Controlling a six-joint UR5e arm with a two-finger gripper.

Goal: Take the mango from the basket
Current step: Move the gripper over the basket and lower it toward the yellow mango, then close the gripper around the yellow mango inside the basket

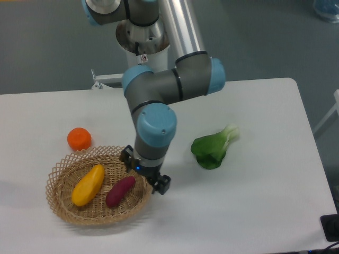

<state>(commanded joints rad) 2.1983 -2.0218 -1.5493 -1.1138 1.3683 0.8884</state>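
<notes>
The mango point(88, 184), yellow shading to orange, lies in the left half of the tan wicker basket point(56, 178) at the front left of the table. My gripper point(144, 170) hangs over the basket's right rim, to the right of the mango and just above the right end of a dark purple sweet potato point(121, 191). Its two black fingers stand wide apart, open, with nothing between them.
A round orange fruit point(79, 138) sits on the table just behind the basket. A green leafy bok choy point(212, 150) lies to the right of my arm. The robot's base column point(143, 50) stands at the table's back edge.
</notes>
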